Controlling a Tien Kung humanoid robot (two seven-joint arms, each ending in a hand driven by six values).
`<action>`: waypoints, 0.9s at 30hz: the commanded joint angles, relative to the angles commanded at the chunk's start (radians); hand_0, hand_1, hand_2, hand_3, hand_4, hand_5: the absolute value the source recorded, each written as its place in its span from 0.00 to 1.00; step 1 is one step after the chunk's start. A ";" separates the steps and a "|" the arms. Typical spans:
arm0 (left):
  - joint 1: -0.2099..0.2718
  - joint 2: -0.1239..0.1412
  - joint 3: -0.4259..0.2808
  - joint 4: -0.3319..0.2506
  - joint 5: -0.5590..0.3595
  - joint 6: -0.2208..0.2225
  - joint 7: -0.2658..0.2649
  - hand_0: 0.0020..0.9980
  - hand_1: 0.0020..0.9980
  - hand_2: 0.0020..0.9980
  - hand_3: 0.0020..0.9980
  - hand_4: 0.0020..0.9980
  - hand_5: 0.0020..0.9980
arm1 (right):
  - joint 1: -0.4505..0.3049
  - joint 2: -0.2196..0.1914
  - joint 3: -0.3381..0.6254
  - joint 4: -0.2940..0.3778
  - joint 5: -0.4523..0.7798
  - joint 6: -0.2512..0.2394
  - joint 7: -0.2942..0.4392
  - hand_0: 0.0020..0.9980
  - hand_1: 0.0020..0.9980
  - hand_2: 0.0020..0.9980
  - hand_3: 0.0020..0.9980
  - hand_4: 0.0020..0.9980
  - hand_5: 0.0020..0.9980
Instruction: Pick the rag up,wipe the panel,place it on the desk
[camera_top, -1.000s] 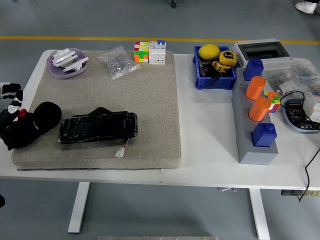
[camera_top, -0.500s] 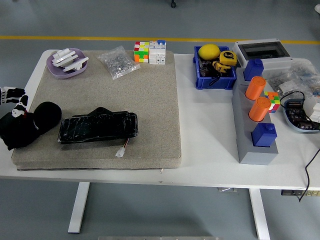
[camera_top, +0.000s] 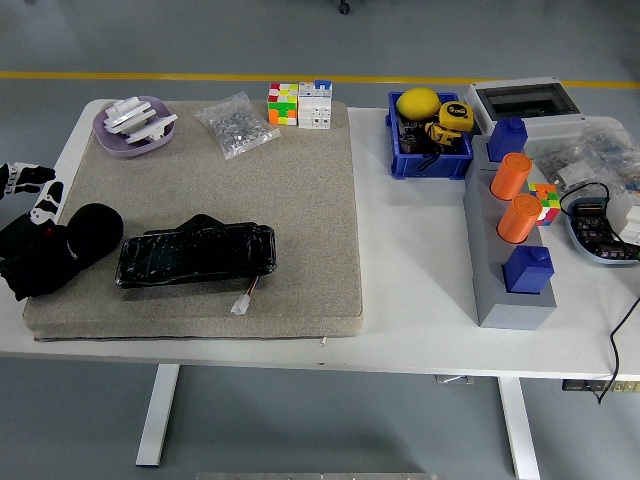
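A white table (camera_top: 420, 290) carries a big grey mat (camera_top: 250, 200). On the mat's front left lies the black panel (camera_top: 197, 254), and the black rag (camera_top: 60, 252) sits just beside it at the mat's left edge. The left hand (camera_top: 30, 187) hangs above the rag, fingers loosely spread, gripping nothing.

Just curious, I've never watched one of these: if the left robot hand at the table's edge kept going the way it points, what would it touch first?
Probably the black rag. The left robot hand points in over the table's left edge, just above the rag, though height is hard to judge from this view.
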 joint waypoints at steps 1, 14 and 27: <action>0.000 -0.007 -0.005 -0.001 0.002 -0.001 0.002 0.57 0.66 0.61 0.59 0.69 0.50 | 0.002 0.000 0.004 0.000 -0.005 -0.001 0.000 0.77 0.71 0.70 0.61 1.00 0.49; -0.003 -0.048 -0.027 -0.003 0.033 0.002 0.013 0.60 0.68 0.63 0.59 0.69 0.49 | 0.009 0.002 0.039 0.000 -0.038 -0.006 -0.002 0.78 0.70 0.70 0.61 1.00 0.49; -0.013 -0.059 -0.037 -0.007 0.062 0.003 0.018 0.62 0.68 0.63 0.59 0.70 0.49 | 0.014 0.000 0.041 0.000 -0.039 -0.007 -0.001 0.78 0.70 0.70 0.62 1.00 0.49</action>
